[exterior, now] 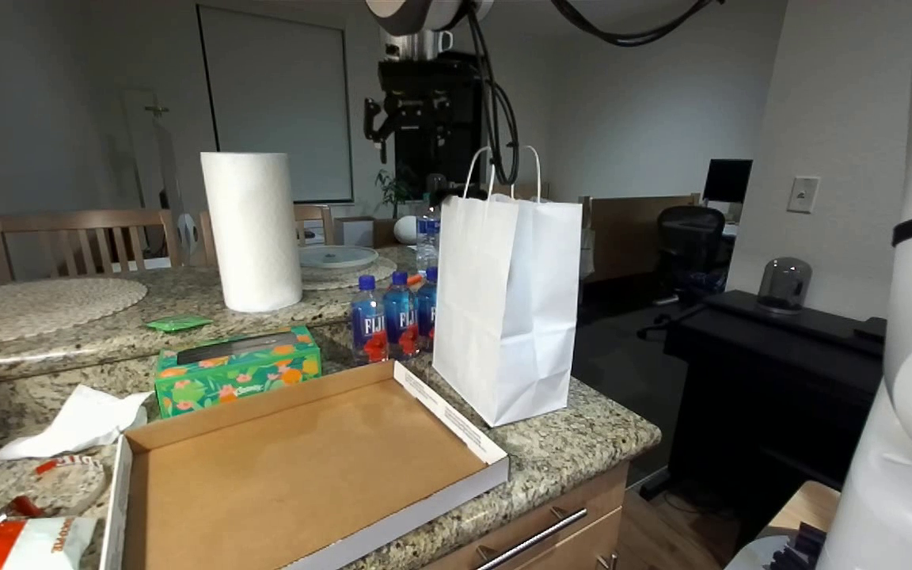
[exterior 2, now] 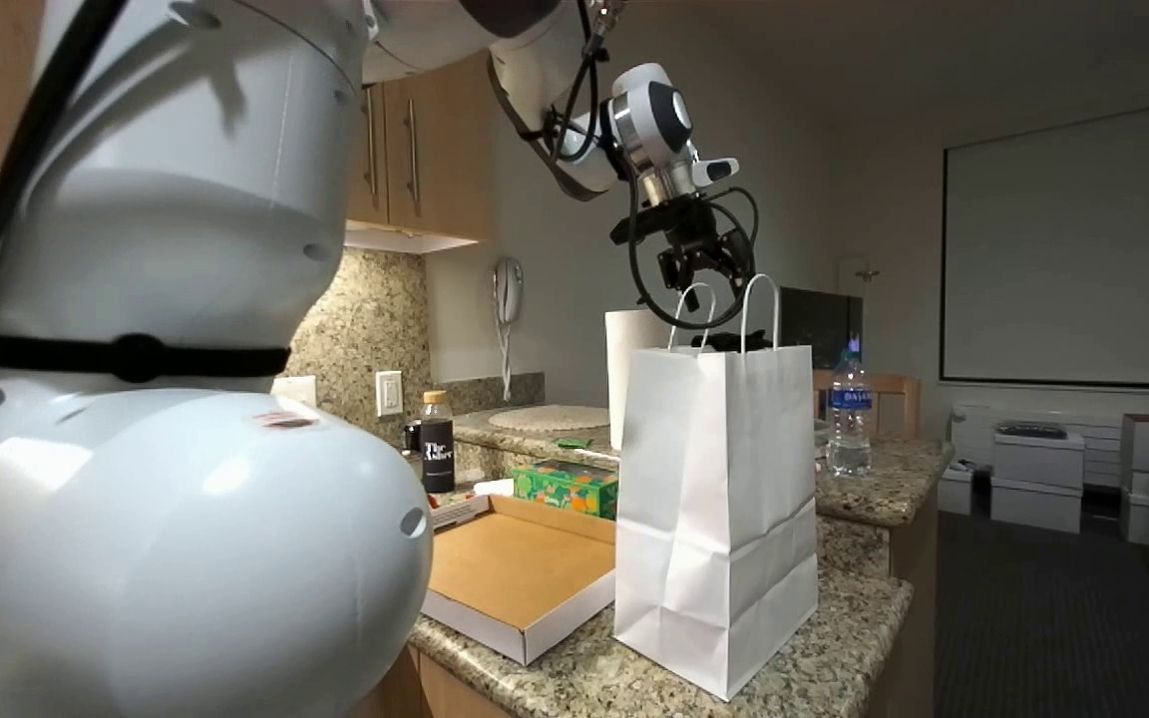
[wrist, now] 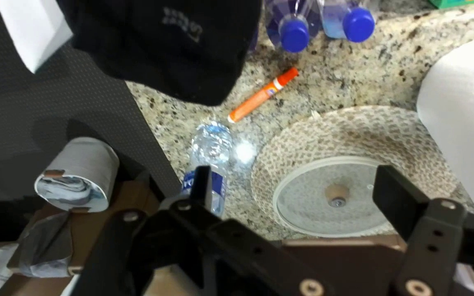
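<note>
Wrist view downward, exterior views sharing bag (exterior: 508,313)

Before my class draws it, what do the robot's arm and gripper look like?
The arm is glossy white and rounded, with dark grey patches, a black strap and a reddish mark. Black cables loop alongside. The gripper is black and angular, with blocky fingers and round screws.

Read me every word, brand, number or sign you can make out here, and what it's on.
"FIJI", on two blue-capped bottles
"DASA...", ending unclear, on the clear bottle
"The", then perhaps "Asher", on the dark yellow-capped bottle
Too small or blurred: print on the tissue box, black cloth item, orange pen, red-and-white packet, cardboard tray rim and arm sticker.
</note>
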Available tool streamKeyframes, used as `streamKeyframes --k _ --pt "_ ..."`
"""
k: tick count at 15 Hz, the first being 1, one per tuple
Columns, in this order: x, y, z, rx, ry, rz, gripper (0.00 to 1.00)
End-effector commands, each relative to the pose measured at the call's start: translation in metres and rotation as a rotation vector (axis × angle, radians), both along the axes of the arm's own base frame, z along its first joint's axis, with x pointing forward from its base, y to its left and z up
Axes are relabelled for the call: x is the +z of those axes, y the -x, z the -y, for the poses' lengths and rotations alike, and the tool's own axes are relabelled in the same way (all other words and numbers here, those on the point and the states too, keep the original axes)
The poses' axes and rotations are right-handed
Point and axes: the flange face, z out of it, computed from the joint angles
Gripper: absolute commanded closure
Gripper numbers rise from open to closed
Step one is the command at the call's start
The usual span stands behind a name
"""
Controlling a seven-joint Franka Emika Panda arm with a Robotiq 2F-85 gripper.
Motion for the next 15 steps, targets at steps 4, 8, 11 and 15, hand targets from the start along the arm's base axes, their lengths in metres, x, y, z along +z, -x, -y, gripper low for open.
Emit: streamKeyframes --k 4,8,11,15 --pt "-0.019 -0.007 0.008 -0.068 0.056 -0.266 0.00" --pt "-0.029 -0.007 0.010 -0.080 0.061 -0.350 0.00" --pt "-0.035 -0.007 0.010 -0.079 0.075 -0.394 0.00" --pt "-0.041 -0.007 0.008 -0.086 0.097 -0.435 0.00"
